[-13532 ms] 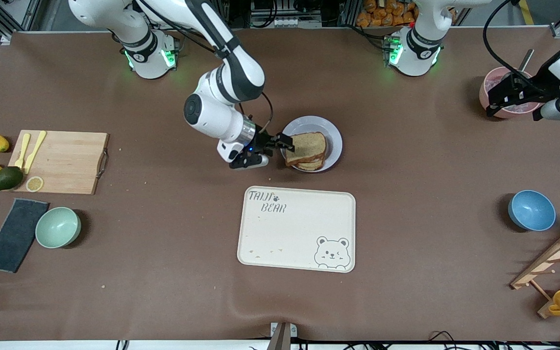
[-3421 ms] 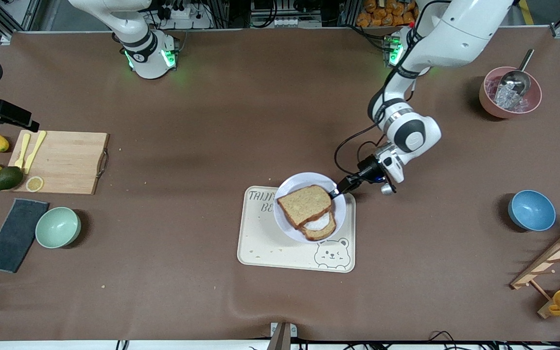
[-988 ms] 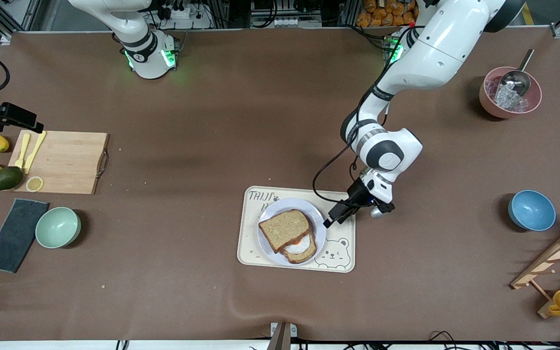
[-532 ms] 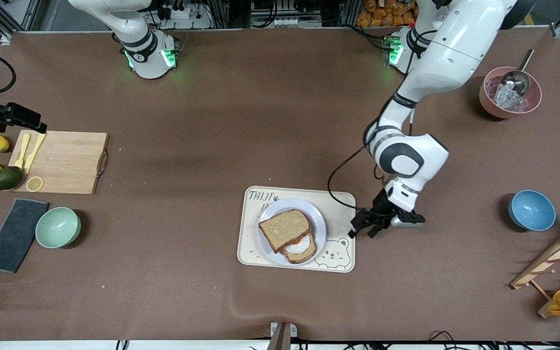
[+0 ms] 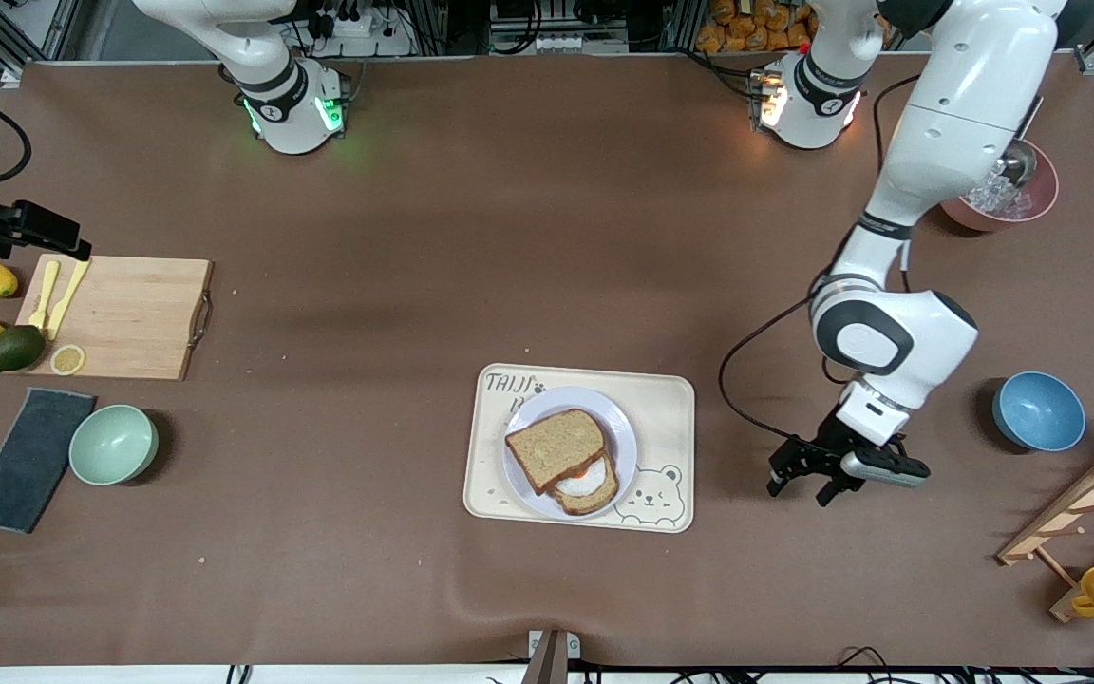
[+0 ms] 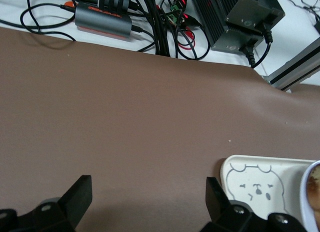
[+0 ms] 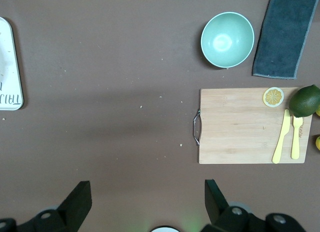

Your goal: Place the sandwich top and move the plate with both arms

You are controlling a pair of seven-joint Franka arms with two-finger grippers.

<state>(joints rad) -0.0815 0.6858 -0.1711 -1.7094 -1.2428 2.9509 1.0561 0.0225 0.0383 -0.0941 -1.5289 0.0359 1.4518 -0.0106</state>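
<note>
Sandwich top (image 5: 555, 446) lying skewed over the egg slice on the plate (image 5: 625, 445), mid-tray (image 5: 670, 399). Left gripper (image 5: 804, 475) spread, empty, over bare table toward the near edge. Right gripper (image 7: 145, 202) spread, waiting above the cutting board (image 7: 240, 127).

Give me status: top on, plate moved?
Looks done: the top lies skewed over the egg slice on the plate, which sits on the tray. In hand: nothing. Left gripper is open over bare table beside the tray; right gripper is open above the table near the board. Nothing visibly left.
</note>
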